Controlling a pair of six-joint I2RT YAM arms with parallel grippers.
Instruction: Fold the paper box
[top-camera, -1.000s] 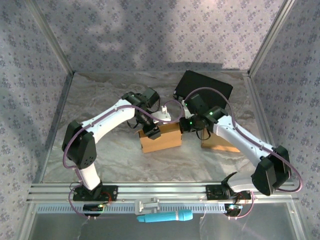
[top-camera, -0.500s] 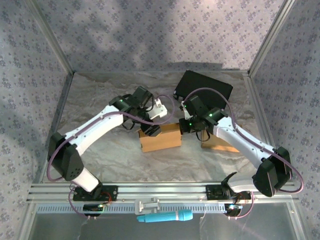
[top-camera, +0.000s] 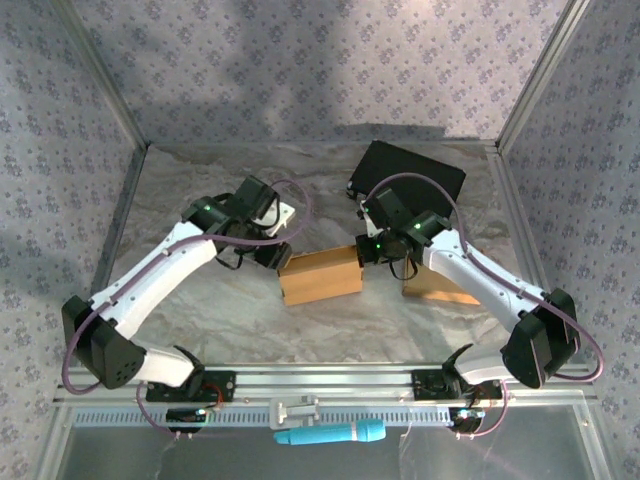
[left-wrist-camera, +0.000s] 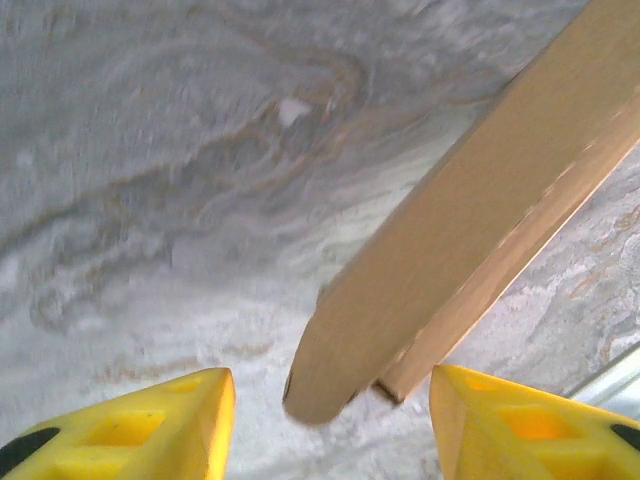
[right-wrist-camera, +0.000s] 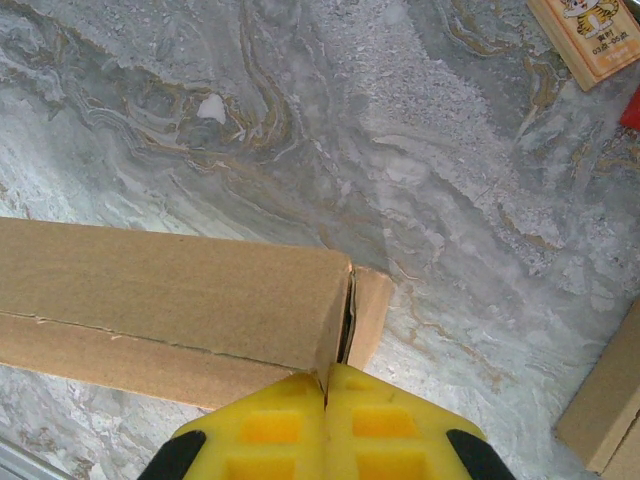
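Looking down past my left claw (left-wrist-camera: 330, 430), I see its two yellow fingers standing well apart with nothing gripped between them. The rounded end of the paper box (left-wrist-camera: 470, 220) lies just beyond the gap and touches neither finger.

From above, the box lies near the middle of the marbled table (top-camera: 200, 310), its long side running left to right and slightly askew. My left claw hangs at its far left corner. My right claw (right-wrist-camera: 325, 415) is at the box's right end, with both fingers pressed flat together. Their tips meet the top edge of that end, where a narrow flap (right-wrist-camera: 368, 315) stands out beside the end wall. I cannot tell whether any thin card is pinched between them.

A second piece of brown card (top-camera: 435, 288) lies under my right arm, beside the box. A black case (top-camera: 410, 175) lies at the far right of the table, well apart from the box.
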